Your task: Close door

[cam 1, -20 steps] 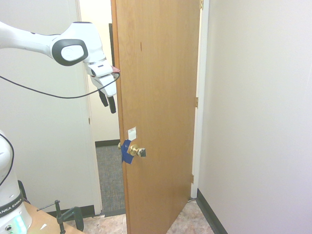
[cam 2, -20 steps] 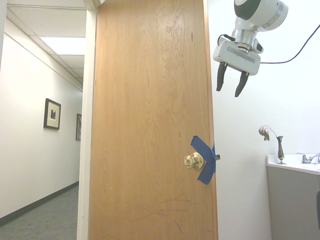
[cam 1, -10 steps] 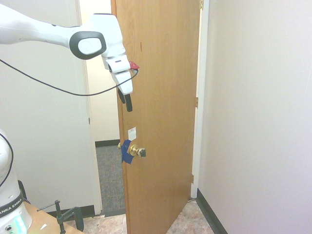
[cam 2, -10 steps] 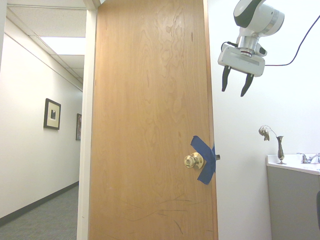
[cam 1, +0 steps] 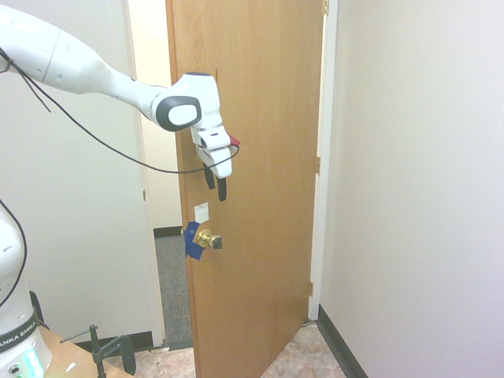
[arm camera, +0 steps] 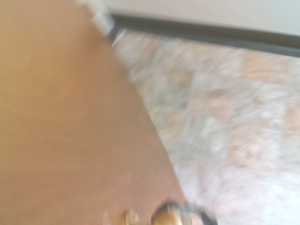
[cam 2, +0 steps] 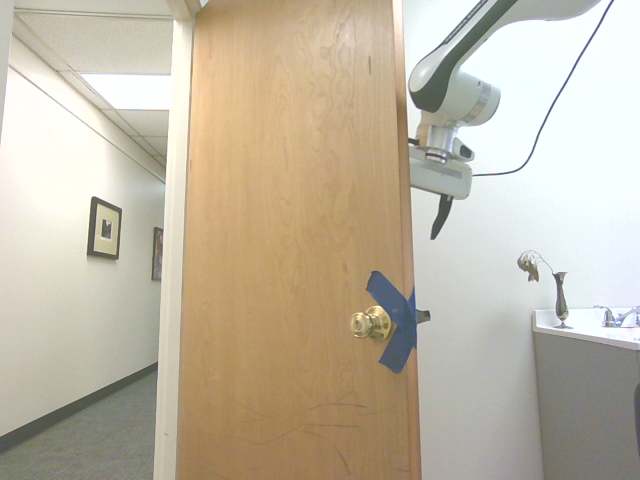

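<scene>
Door (cam 1: 260,157) has swung a bit toward closed; my gripper (cam 1: 216,183) is lower, nearer its brass knob (cam 1: 206,239). First exterior: I'm beside the door's upper free edge, above the knob, door ajar. Second exterior: one finger (cam 2: 441,217) shows, the other is behind the door; can't tell opening or hold. Wrist: blurred door, knob, mottled floor (arm camera: 225,117).

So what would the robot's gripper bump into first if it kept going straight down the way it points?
Maybe the brass doorknob, below the gripper, though I can't tell if it's exactly in line.
</scene>
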